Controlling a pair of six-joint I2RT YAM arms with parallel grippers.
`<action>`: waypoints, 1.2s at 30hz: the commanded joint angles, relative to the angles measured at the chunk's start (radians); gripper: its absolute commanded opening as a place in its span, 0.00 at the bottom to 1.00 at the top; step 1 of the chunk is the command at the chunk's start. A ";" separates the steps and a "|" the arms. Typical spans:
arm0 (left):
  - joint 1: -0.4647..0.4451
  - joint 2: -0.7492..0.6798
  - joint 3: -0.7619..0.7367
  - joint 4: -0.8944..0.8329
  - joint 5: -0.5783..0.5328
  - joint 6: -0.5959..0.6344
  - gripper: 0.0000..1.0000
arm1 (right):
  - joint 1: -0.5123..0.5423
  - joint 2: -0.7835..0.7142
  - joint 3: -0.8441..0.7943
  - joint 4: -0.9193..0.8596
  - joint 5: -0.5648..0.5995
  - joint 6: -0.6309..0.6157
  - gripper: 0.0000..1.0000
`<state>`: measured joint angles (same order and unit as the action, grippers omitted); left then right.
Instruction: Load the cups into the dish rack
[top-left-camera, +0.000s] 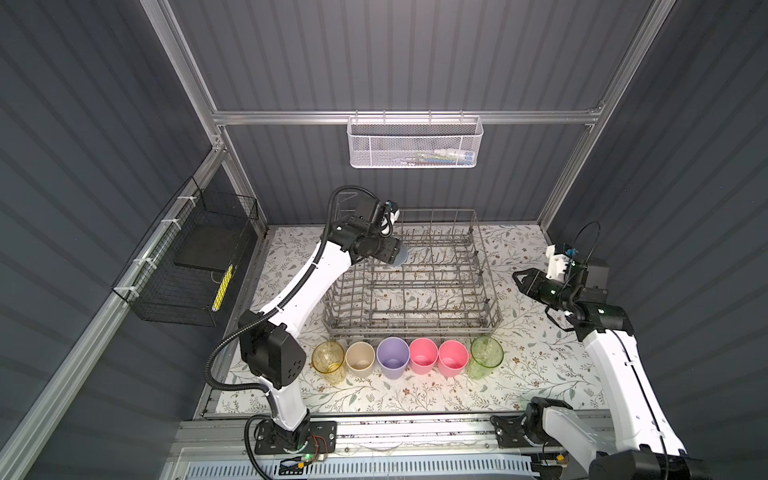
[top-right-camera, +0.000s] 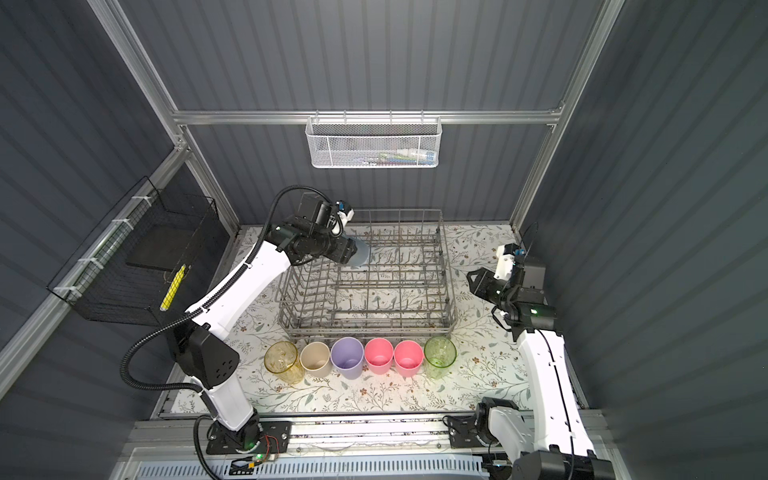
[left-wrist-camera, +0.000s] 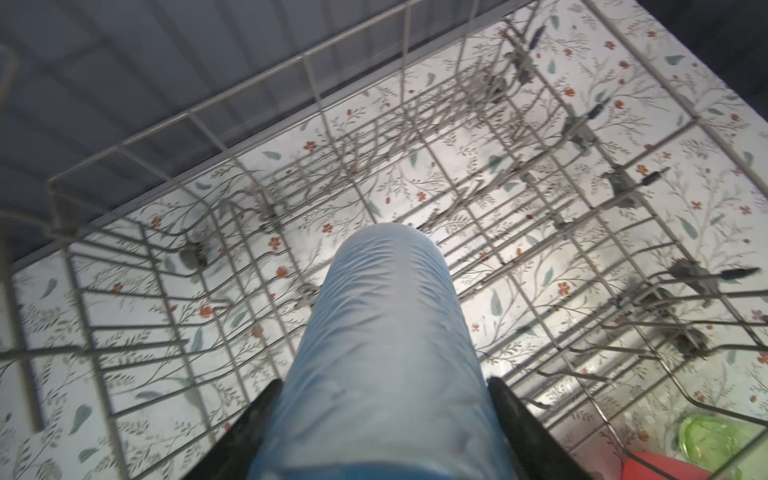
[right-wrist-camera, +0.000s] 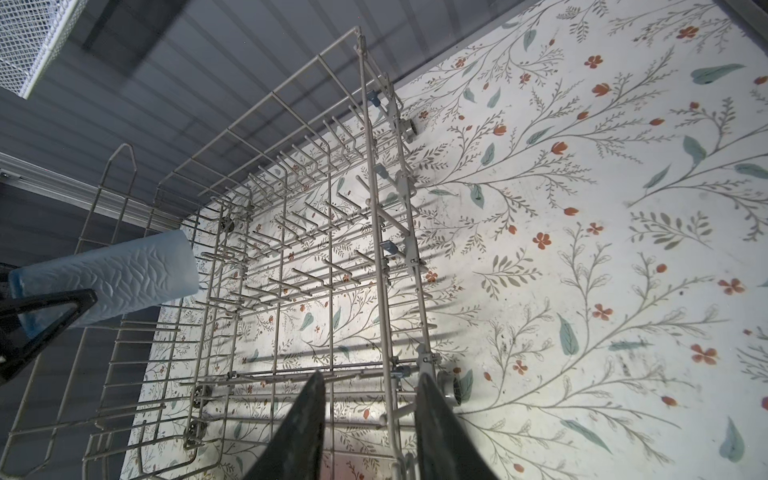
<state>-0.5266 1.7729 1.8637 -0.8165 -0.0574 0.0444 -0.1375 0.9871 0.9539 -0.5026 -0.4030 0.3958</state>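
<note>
Now | left tool (left-wrist-camera: 384, 382) clasps blue-grey cup (left-wrist-camera: 386, 311) above dish rack (top-left-camera: 409, 330) | right tool (right-wrist-camera: 371, 378) jaws parted, empty

I am counting seven cups: one blue-grey cup (top-left-camera: 401, 256), one yellow cup (top-left-camera: 328, 360), one beige cup (top-left-camera: 360, 358), one lavender cup (top-left-camera: 392, 355), two pink cups (top-left-camera: 423, 354) (top-left-camera: 453, 356), one green cup (top-left-camera: 486, 354). I am also counting one dish rack (top-left-camera: 409, 329), one white basket (top-left-camera: 413, 143), one black basket (top-left-camera: 187, 266).

- Blue-grey cup (left-wrist-camera: 386, 353): near end cut off by the frame edge in the left wrist view; largely hidden behind the left arm (top-left-camera: 307, 282) in both top views.
- White mesh basket (top-left-camera: 374, 145): contents too small to identify.
- Green cup (left-wrist-camera: 715, 440): cropped by the frame edge in the left wrist view, blurred.
</note>
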 joint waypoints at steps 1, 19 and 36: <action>0.011 -0.063 -0.010 -0.031 -0.026 -0.011 0.29 | -0.003 0.006 -0.007 0.008 -0.003 -0.012 0.38; 0.011 -0.018 -0.036 -0.108 -0.004 -0.001 0.29 | -0.003 0.038 -0.021 0.034 -0.020 0.004 0.38; 0.002 0.068 -0.010 -0.144 0.035 -0.015 0.29 | -0.002 0.051 -0.036 0.047 -0.025 0.009 0.38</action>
<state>-0.5171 1.8244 1.8294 -0.9443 -0.0406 0.0414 -0.1379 1.0359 0.9306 -0.4664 -0.4198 0.4034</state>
